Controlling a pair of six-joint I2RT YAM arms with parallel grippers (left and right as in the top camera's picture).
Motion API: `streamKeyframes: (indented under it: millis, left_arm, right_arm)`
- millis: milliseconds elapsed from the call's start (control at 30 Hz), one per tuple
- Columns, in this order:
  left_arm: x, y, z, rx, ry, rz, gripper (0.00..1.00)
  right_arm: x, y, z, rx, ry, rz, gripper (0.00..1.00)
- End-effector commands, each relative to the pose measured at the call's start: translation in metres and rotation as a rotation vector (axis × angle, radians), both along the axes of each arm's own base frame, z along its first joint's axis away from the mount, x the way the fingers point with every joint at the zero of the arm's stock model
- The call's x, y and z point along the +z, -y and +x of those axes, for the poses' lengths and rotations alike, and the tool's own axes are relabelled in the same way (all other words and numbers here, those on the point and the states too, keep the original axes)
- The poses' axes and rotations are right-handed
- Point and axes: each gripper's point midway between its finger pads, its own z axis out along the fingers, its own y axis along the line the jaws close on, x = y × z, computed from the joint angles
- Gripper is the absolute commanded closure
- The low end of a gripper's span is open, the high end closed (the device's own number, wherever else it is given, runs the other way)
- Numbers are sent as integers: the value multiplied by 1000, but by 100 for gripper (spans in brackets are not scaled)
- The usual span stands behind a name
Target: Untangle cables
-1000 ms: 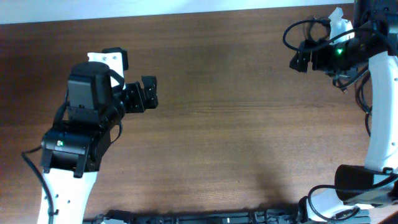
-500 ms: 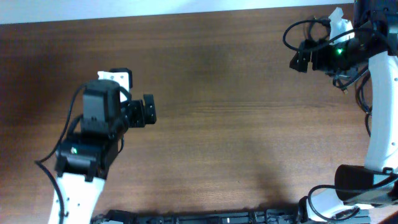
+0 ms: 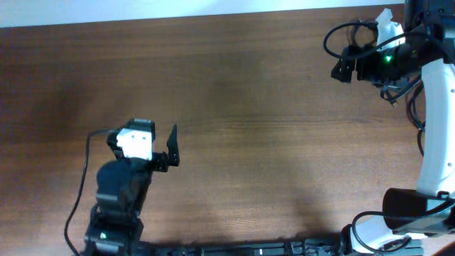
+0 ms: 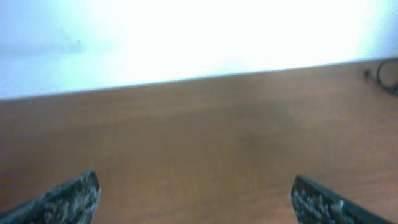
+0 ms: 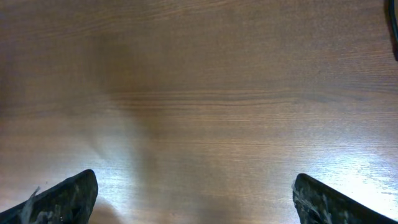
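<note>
The left gripper (image 4: 198, 200) stands wide, nothing between its fingers (image 4: 73, 196), hanging over bare wood. The right gripper (image 5: 196, 200) is equally wide and holds nothing.

The counter (image 3: 270, 142) is dark brown wood, with a white wall (image 4: 186, 37) behind its far edge. Seen from overhead, the left arm (image 3: 117, 203) sits at 8 o'clock and the right arm (image 3: 435, 107) at 2 o'clock, with its own black wiring (image 3: 340, 32) looped beside it.

A thin dark loop (image 4: 387, 73) shows at 2 o'clock in the left wrist view. I cannot tell whether it belongs to the cables or to the arm wiring.
</note>
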Motion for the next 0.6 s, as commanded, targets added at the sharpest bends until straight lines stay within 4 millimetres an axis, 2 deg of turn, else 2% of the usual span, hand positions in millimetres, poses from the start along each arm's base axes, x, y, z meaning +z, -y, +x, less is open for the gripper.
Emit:
streamKeyframes:
  millis: [0, 267, 567]
  left_arm:
    - [3, -6, -9, -1, 113, 13, 1]
    - [6, -17, -24, 15, 206, -6, 1]
    - [-10, -21, -37, 24, 278, -14, 1]
  right_arm:
    - [3, -3, 2, 1, 8, 12, 1]
    - [3, -3, 2, 1, 8, 12, 1]
    - [3, -3, 2, 1, 8, 12, 1]
